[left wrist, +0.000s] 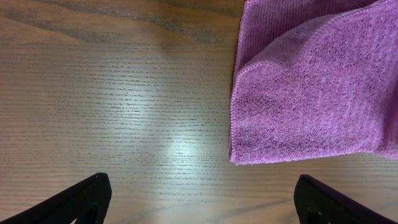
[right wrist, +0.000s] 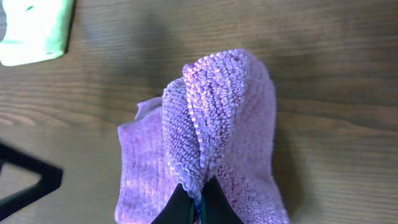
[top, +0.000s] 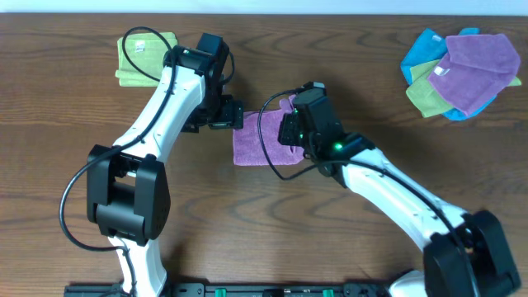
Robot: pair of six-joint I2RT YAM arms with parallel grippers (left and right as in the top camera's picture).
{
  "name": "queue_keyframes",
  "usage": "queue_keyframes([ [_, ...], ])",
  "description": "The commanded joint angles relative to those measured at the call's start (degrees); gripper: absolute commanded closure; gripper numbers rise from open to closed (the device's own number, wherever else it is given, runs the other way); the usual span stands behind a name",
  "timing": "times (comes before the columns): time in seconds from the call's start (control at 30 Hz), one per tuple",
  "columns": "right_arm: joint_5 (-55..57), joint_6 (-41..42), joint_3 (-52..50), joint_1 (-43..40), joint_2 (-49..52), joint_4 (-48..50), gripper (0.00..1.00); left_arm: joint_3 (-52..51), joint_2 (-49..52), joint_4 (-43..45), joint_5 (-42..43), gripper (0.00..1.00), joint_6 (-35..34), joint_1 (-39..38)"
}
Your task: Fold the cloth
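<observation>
Right gripper [right wrist: 199, 200] is clamped on a bunched hem of the cloth [right wrist: 230, 118], with that edge raised off the table [right wrist: 336, 56] and arched over the rest. Left gripper [left wrist: 202, 199] has its jaws wide apart, empty, over bare wood; the cloth's corner sits just ahead and off to one side, not touching. The cloth lies mid-table between both arms and looks already doubled once. Judged mid-fold: pinched edge needs laying across, then release and flatten
</observation>
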Motion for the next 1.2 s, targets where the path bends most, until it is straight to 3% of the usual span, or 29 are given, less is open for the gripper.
queue_keyframes([
  [0.0, 0.5, 3.2, 1.2, 1.2, 1.3, 1.5, 0.98, 0.5, -1.4, -0.5, 0.5, 0.05, 1.3, 1.3],
  [0.63, 1.6, 8.7, 1.2, 6.4, 7.0, 8.9, 0.98, 0.5, -1.4, -0.6, 5.0, 0.05, 1.7, 12.7],
  [1.17, 1.8, 14.0, 1.2, 9.7, 9.0, 13.4, 0.98, 0.5, -1.4, 0.6, 5.0, 0.05, 1.7, 13.4],
])
